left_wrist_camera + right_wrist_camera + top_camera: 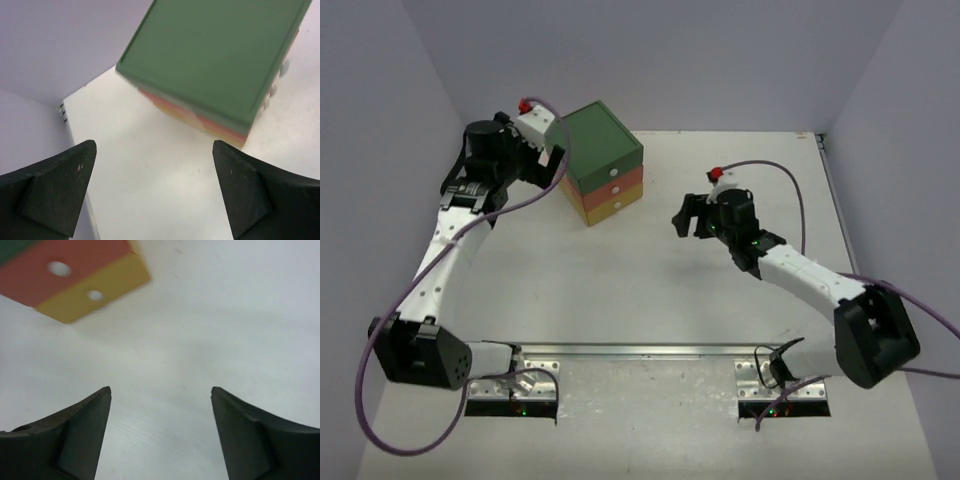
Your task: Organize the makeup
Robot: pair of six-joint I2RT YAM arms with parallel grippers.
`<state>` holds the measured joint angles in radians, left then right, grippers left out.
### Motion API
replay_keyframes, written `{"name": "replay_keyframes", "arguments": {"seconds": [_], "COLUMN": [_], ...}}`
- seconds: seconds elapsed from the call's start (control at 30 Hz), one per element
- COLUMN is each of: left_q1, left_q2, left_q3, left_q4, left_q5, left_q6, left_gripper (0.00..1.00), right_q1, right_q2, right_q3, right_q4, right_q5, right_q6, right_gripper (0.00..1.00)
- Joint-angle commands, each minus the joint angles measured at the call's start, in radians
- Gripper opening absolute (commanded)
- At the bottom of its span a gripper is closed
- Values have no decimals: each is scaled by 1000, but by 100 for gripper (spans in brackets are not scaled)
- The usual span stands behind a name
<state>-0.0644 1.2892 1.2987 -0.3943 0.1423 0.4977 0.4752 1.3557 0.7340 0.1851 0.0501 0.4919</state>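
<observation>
matt white table (pixel 650 290), drawer box (pixel 603 140) seemingly painted wood

Two white arms (pixel 435 265) with black joints, purple cables (pixel 362 380), red wrist connectors (pixel 527 104).

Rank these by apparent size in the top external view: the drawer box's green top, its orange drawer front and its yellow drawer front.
1. Green top: clearly the largest.
2. Orange drawer front and yellow drawer front: narrow bands that look about alike, so I leave them unranked.
</observation>
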Motion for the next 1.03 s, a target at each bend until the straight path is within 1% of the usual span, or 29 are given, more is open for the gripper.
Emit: {"name": "replay_keyframes", "arguments": {"seconds": [0.0, 0.1, 0.17, 0.27, 0.4, 0.47, 0.53, 0.6, 0.67, 0.77, 0.9, 1.0], "left_q1": [105, 175, 186, 189, 190, 190, 190, 190, 189, 190, 189, 190], "left_q2": [-250, -355, -395, -469, -538, -586, -652, -717, -778, -845, -885, -879], "left_q3": [-194, -322, -391, -574, -694, -743, -803, -842, -924, -980, -985, -985], "left_q4": [-44, -95, -106, -81, -59, -58, -58, -41, 5, 53, 49, 46], "left_q5": [-36, -21, -19, -5, -26, -33, -17, -43, -99, -183, -173, -177], "left_q6": [26, 55, 56, 46, 17, -7, 1, 7, -3, -29, -24, -24], "left_gripper": [100, 100, 100, 100, 100, 100, 100, 100, 100, 100, 100, 100], "right_q1": [-183, -269, -278, -278, -277, -277, -279, -277, -278, -277, -277, -277], "right_q2": [-303, -484, -564, -748, -868, -915, -950, -960, -951, -921, -868, -852], "right_q3": [-225, -350, -395, -476, -549, -551, -559, -556, -540, -539, -520, -509], "right_q4": [-341, -369, -384, -391, -417, -459, -449, -452, -481, -503, -518, -530], "right_q5": [57, 130, 165, 206, 305, 357, 359, 355, 379, 398, 381, 380], "right_q6": [11, 29, 37, 63, 102, 178, 226, 220, 232, 264, 268, 269], "right_gripper": [94, 99, 99, 99, 99, 99, 99, 99, 99, 99, 99, 99]}}
